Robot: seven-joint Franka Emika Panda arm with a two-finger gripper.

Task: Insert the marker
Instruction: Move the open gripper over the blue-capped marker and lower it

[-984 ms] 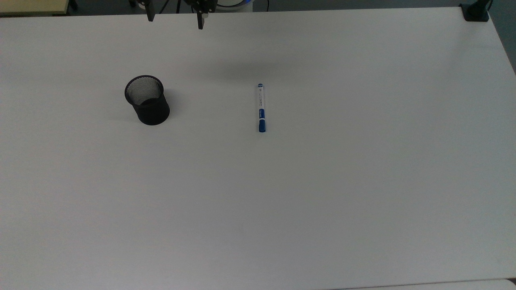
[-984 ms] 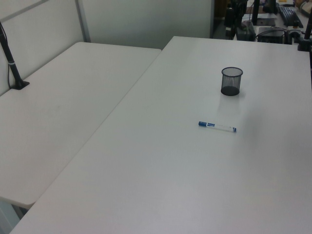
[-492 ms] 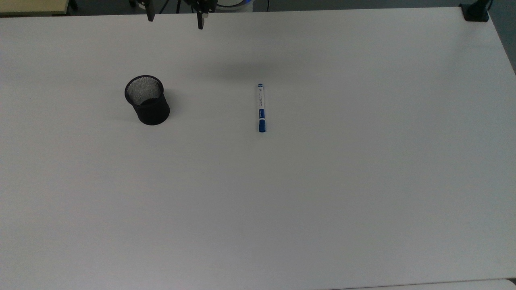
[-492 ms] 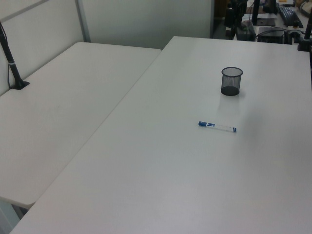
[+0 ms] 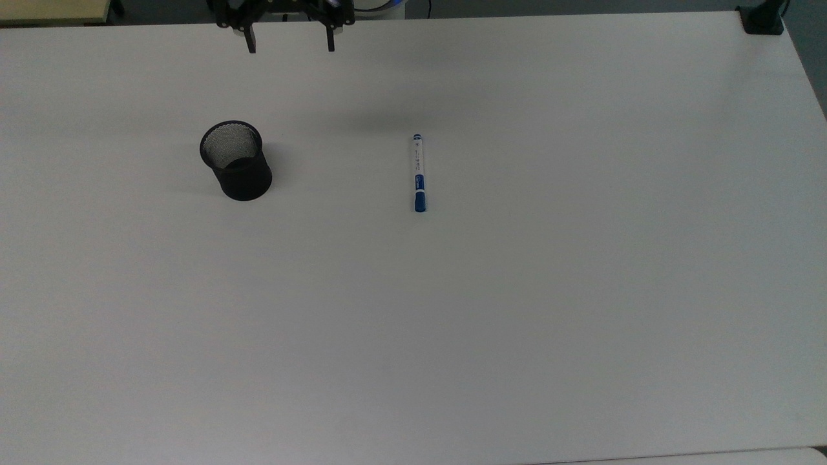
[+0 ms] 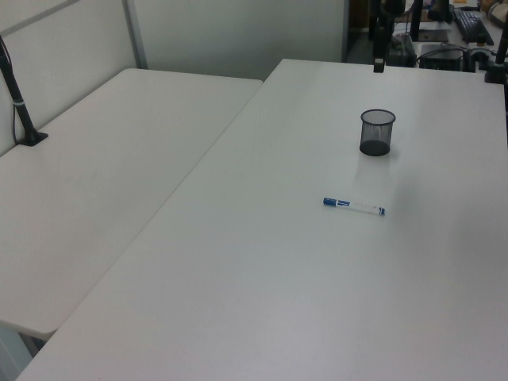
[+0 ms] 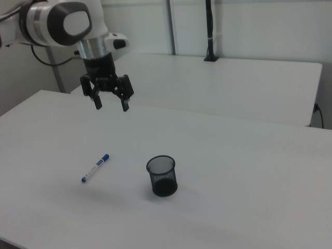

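The gripper hangs high above the table with its two fingers spread wide and nothing between them. In the top view it sits at the far edge of the table, fingers pointing down.

The marker lies flat on the table, alone and untouched. In the top view it is to the right of the gripper and nearer the camera, so the coming reach likely has to go right, forward and a good way down. In the right view the marker lies below the gripper and a little to the right view's left.

Its long axis is what matters. In the top view it runs near to far, with the blue cap at the near end and the small blue tip at the far end. The fingers are spread left to right in the top view, so they look already set across the barrel; little wrist turn should be needed, in my judgement.

The cup stands upright to the left of the marker in the top view, well apart from it, mouth open. In the left view the cup is beyond the marker.
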